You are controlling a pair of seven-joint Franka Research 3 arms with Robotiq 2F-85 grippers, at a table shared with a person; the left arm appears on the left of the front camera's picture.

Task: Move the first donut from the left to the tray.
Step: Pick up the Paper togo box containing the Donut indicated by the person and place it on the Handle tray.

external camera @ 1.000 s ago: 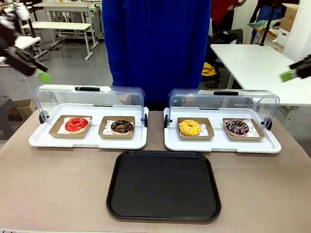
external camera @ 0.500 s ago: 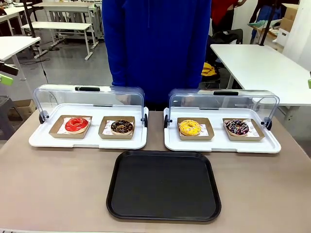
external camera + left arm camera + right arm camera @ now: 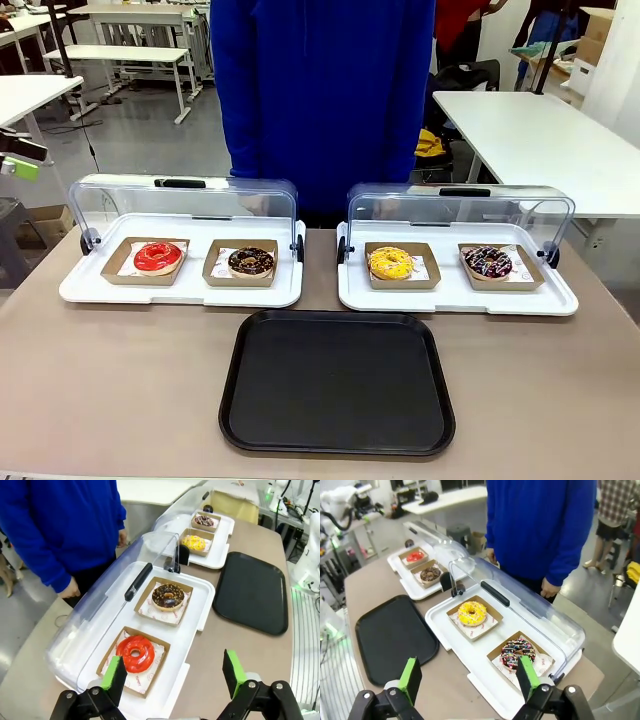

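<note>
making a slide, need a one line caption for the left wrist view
Open left tool looks down at the red donut on the white tray, lid open, black tray beside it

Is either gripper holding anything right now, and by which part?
Nothing is held. The left gripper and the right gripper both stand open and empty; the red donut lies untouched.

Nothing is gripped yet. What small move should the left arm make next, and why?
Probably lower the left gripper toward the red donut. Its jaws are open and hang above and short of the donut, which sits in its holder on the white tray with the lid rolled back, so the way down looks free.
</note>
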